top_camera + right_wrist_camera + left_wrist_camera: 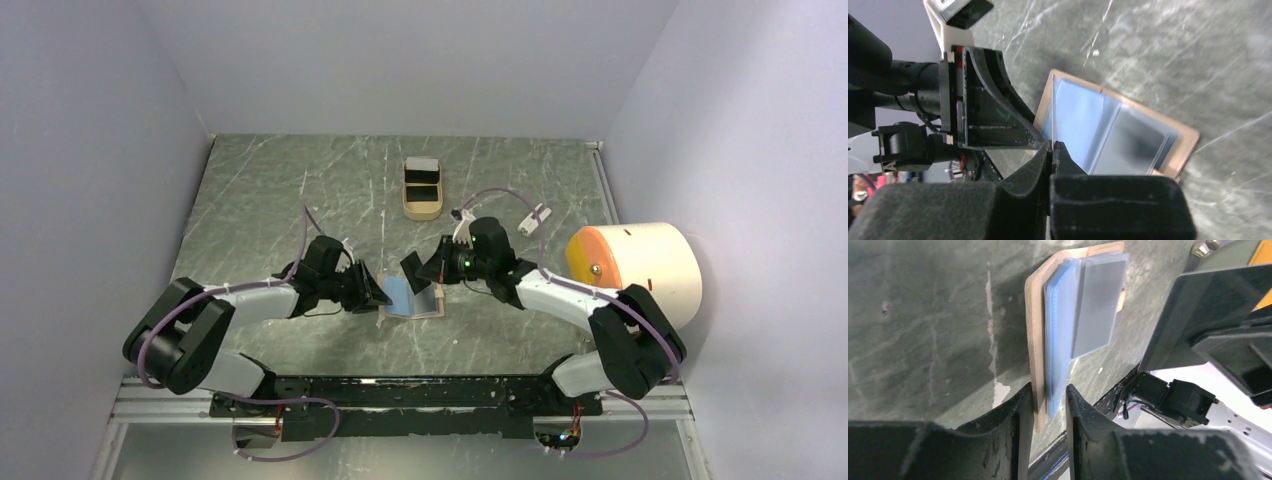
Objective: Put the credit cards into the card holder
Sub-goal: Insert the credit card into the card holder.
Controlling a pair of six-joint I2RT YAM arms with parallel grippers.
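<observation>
At table (260, 200) centre: right gripper (1052, 146) clamps black credit card (412, 268); left gripper (1048, 392) jaws slightly parted, astride edge of open card holder (428, 303).

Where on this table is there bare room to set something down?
Bare: back left, between wall and tan tray; front, between card holder and base rail. Crowded: around the card holder, where left tool and right tool meet.

Card holder (414, 300) on table (260, 200) between left tool (378, 294) and right tool (430, 270), credit card (411, 270) in the latter, tray (422, 212) well behind.
</observation>
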